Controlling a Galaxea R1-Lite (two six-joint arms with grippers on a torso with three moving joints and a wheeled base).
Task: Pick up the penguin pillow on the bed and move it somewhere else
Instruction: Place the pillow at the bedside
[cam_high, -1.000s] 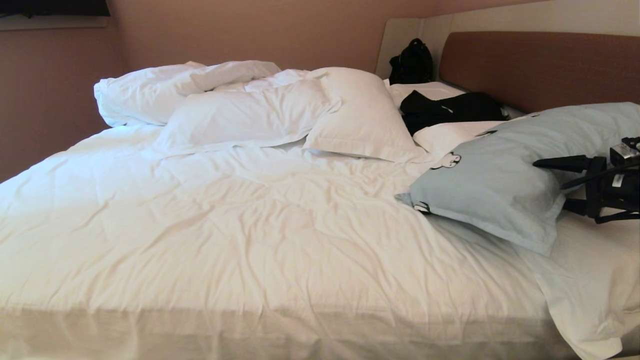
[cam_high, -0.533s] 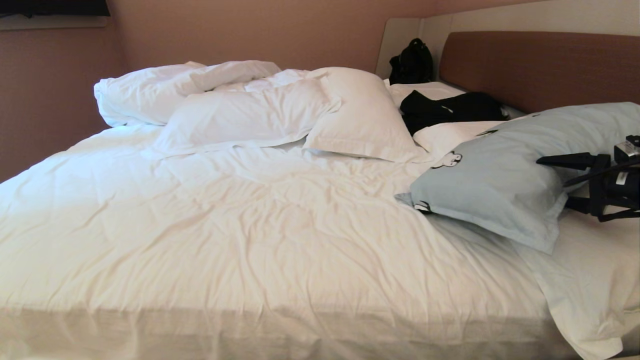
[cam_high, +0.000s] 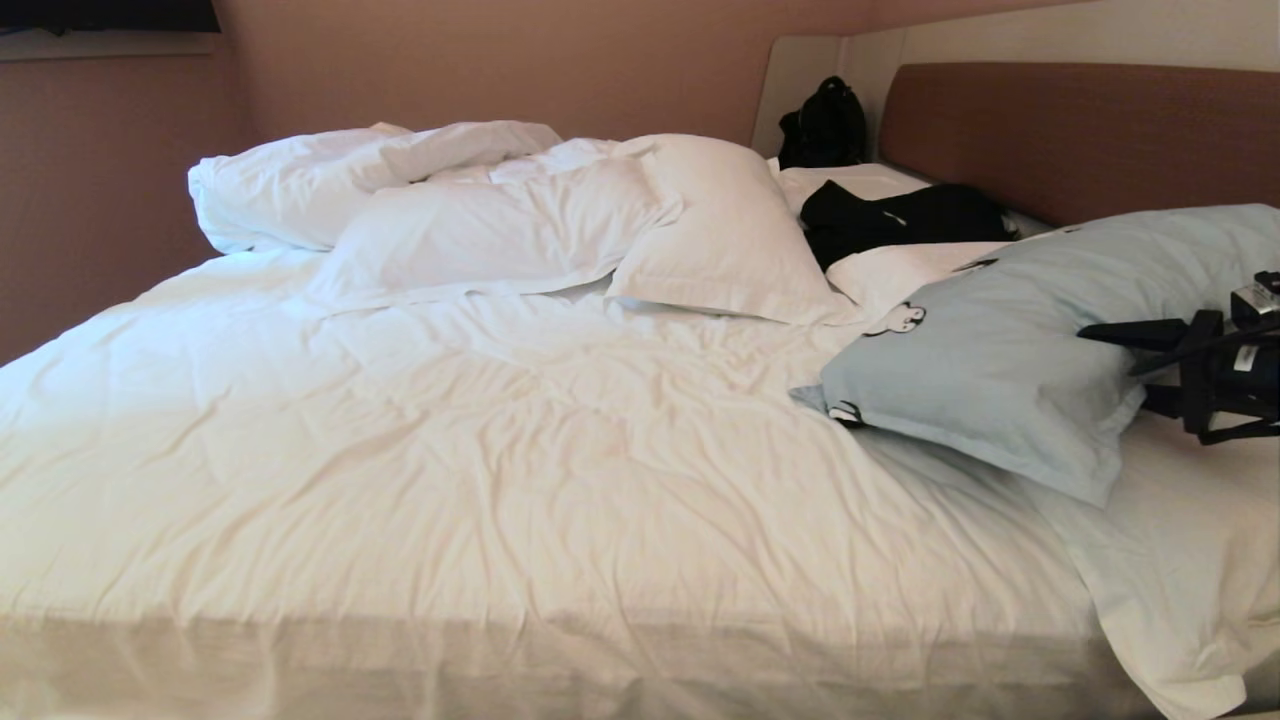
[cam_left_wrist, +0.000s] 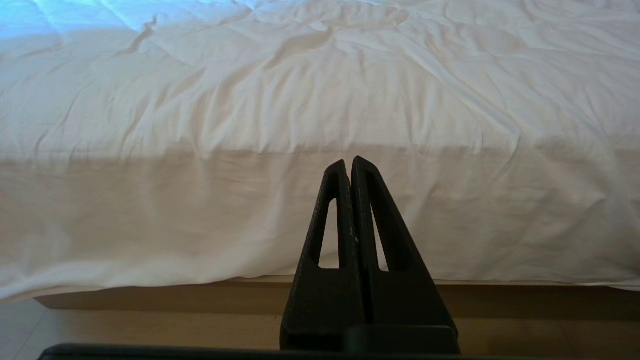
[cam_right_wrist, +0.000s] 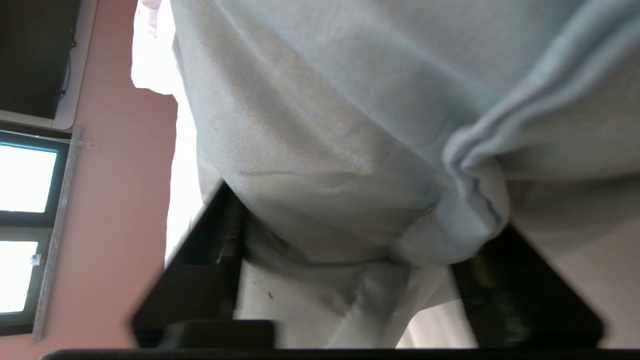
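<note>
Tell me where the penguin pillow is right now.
In the head view the penguin pillow lies at the right side of the bed, below the brown headboard, with the right gripper straddling its near edge.

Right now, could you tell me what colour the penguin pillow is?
Pale blue-grey penguin pillow, with small black-and-white penguin prints; the head view shows it best.

Pinkish-brown walls (cam_high: 500, 70), bright window (cam_right_wrist: 25, 180) (two panes), pale floor (cam_left_wrist: 150, 330)

You are facing the bed (cam_high: 500, 480), its white duvet rumpled. White pillows (cam_high: 500, 225) are heaped at the far side, a black garment (cam_high: 900, 220) lies by the headboard (cam_high: 1080, 135), and the penguin pillow (cam_high: 1000, 350) lies on the right.
</note>
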